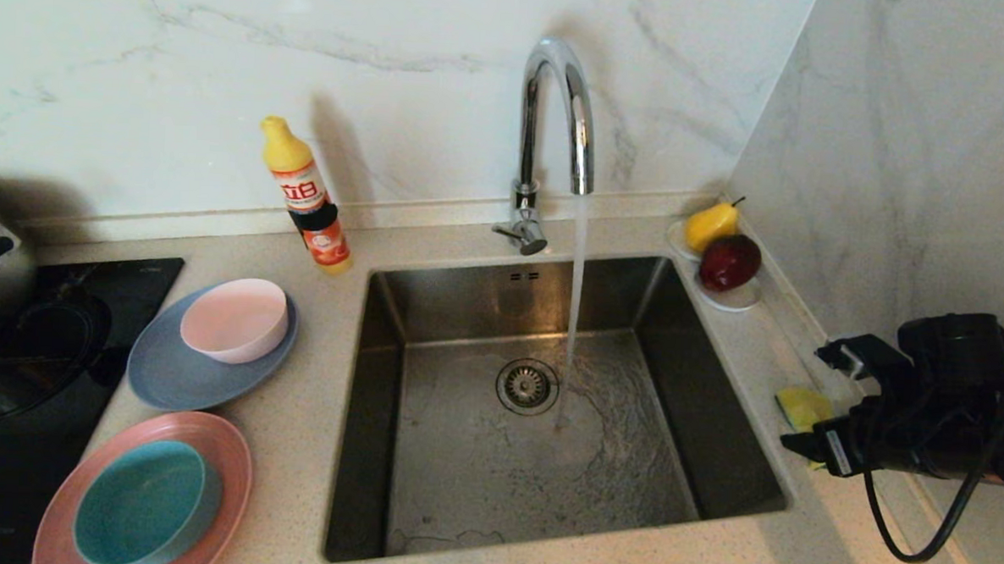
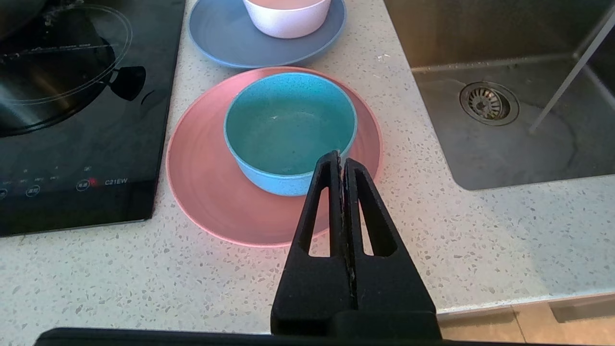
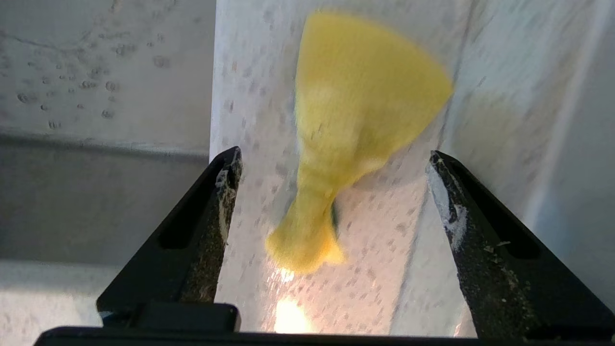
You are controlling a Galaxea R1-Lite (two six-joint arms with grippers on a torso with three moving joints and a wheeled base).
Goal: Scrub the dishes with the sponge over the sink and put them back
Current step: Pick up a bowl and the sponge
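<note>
Head view: water runs from the faucet (image 1: 560,106) into the sink (image 1: 461,450). Left of the sink on the tabletop (image 1: 310,409), the pale pink bowl (image 1: 234,319) sits on the grey-blue plate (image 1: 167,378); nearer, the teal bowl (image 1: 147,504) sits on the pink plate (image 1: 227,456). The right gripper (image 1: 810,406) hovers at the sink's right, beside the sponge (image 1: 802,405).

Left wrist view: left gripper (image 2: 340,158) above the teal bowl's near rim, fingers (image 2: 331,192) pressed together, holding nothing.

Right wrist view: fingers (image 3: 216,192) spread wide on either side of the sponge (crumpled, narrow end nearest), which lies on the tabletop untouched.
</note>
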